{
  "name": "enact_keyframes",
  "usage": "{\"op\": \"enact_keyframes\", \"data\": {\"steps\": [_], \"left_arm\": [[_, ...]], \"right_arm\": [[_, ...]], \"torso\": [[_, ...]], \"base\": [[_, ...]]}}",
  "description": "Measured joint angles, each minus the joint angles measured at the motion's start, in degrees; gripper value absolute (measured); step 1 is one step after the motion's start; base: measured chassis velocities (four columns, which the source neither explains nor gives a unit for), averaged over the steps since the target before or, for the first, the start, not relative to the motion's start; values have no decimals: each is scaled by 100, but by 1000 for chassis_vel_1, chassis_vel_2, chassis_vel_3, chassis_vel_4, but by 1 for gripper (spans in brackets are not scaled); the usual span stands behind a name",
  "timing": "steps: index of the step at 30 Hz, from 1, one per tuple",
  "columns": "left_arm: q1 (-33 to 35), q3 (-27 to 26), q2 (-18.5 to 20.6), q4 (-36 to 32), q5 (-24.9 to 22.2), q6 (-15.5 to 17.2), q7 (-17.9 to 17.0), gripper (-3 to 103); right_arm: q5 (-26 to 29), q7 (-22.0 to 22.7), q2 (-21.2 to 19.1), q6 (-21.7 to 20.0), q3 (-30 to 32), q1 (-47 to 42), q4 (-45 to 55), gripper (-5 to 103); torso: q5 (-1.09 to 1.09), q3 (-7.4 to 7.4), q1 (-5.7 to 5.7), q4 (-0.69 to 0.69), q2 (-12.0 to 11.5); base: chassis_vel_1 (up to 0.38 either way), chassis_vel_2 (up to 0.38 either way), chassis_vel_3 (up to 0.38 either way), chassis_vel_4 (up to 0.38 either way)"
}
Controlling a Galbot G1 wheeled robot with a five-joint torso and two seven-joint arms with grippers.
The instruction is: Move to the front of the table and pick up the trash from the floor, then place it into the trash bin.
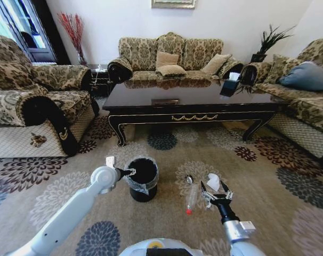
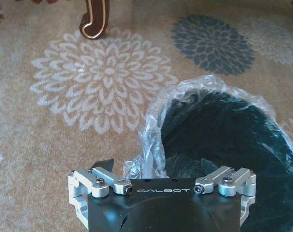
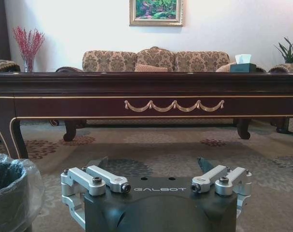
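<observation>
- Trash is all on the floor [image 1: 268, 176] as far as I can see: the clear bottle [image 1: 191, 198] with its red cap lies on the carpet just right of the trash bin [image 1: 143, 178], the crumpled white paper wad [image 1: 213, 182] sits a bit past it toward the worktop [image 1: 193, 96], and the tiny round piece [image 1: 189, 179] is right by the bottle's far end.
- So my read: the driving part is done, since I'm parked facing the long front edge of the worktop. Nothing looks binned yet, though I can't see the very bottom of the bin in the left wrist view.
- Right gripper [image 1: 216, 196] is well above the carpet, between the bottle and the paper wad, fingers spread wide and holding nothing.
- Left gripper [image 1: 130, 172] hangs right at the bin's rim on its left side. The liner is bunched up against it, and its fingers stand wide open.
- Left to do: all three pieces need grabbing and dropping in.
- Surface: beige carpet with big flower medallions, so the clear bottle probably blends in a bit.
- Room: sofas around three sides, tissue box [image 1: 233, 78] near the worktop's far right corner, plant and red twigs at the back wall.
</observation>
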Motion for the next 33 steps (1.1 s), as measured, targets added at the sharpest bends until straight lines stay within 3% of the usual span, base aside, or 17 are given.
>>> {"op": "enact_keyframes", "data": {"steps": [9, 15, 20, 27, 33], "left_arm": [[-514, 286, -456, 875, -214, -7, -90, 100], [-709, 442, -734, 1220, -329, -10, -343, 101], [-744, 498, -846, 1381, -466, -12, -615, 82], [-823, 542, -954, 1569, -517, -16, -743, 69], [-782, 556, -941, 1560, -477, -38, -756, 43]], "right_arm": [[31, 25, -41, -15, -15, 16, -63, 100], [41, 25, -15, 11, 24, 7, -122, 100], [137, 25, -56, 38, 134, 36, -272, 100], [205, 29, -62, 44, 171, 58, -316, 100], [195, 29, -48, 62, 136, 88, -406, 100]], "torso": [[0, 0, 0, -1, 0], [0, 1, 0, -3, 0], [0, 0, 0, 0, 0], [3, -2, 0, 0, 1], [3, -2, 0, 2, 1]], "base": [[0, 0, 0, 0], [0, 0, 0, 0], [0, 0, 0, 0], [0, 0, 0, 0], [0, 0, 0, 0]]}}
